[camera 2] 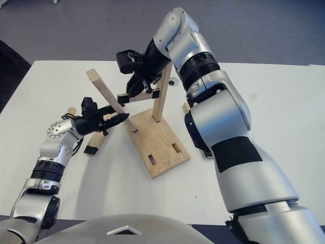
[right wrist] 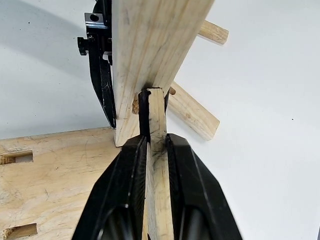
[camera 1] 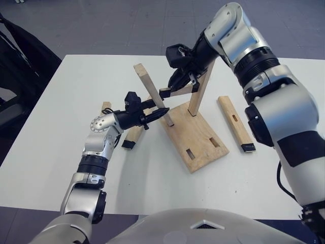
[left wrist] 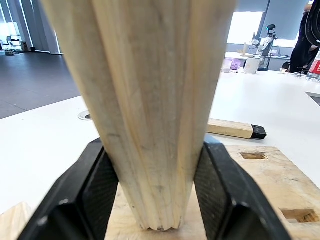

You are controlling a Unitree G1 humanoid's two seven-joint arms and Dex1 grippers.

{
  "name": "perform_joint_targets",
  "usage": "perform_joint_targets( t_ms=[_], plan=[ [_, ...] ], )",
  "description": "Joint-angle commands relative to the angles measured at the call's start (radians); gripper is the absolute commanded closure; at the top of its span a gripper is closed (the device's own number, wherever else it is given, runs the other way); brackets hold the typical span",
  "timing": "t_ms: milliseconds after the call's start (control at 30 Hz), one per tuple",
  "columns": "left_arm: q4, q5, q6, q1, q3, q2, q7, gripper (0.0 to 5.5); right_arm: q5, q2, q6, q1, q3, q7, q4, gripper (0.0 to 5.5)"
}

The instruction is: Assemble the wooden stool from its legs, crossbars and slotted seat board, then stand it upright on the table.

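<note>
The slotted seat board (camera 1: 195, 137) lies flat on the white table. Two wooden legs stand in it: a tilted one (camera 1: 151, 91) at the left and a more upright one (camera 1: 200, 91) at the right. My left gripper (camera 1: 161, 114) is shut on the tilted leg (left wrist: 150, 100) close to its foot, a finger (left wrist: 85, 200) on each side. My right gripper (camera 1: 167, 93) comes from above and is shut on a crossbar (right wrist: 157, 150), whose end meets the tilted leg (right wrist: 150, 50) partway up. The crossbar (camera 1: 182, 90) spans toward the upright leg.
A loose leg (camera 1: 236, 123) with a black foot cap lies right of the board. Two more wooden pieces (camera 1: 133, 134) (camera 1: 105, 107) lie left of it, under my left arm. Two open slots (camera 1: 203, 147) show in the board's near end. The table's near side is bare.
</note>
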Motion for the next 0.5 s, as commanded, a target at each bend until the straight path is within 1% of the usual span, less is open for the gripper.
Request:
perform_joint_targets(
  t_ms=[33, 333, 400, 500],
  plan=[
    [0.050, 0.072, 0.032, 0.085, 0.016, 0.029, 0.059, 3.45, -0.055, -0.011, 0.005, 0.086, 0.057, 0.025, 0.030, 5.02],
    [0.051, 0.087, 0.031, 0.042, 0.011, 0.021, 0.069, 3.45, -0.058, 0.023, 0.015, 0.166, 0.091, -0.040, 0.020, 5.02],
    [0.053, 0.097, 0.027, 0.045, 0.006, 0.023, 0.069, 3.45, -0.040, 0.024, 0.028, 0.153, 0.073, -0.047, 0.018, 5.02],
    [0.068, 0.138, 0.005, 0.045, -0.016, 0.030, 0.081, 3.45, 0.029, 0.027, 0.067, 0.096, -0.002, -0.095, 0.008, 5.02]
  ],
)
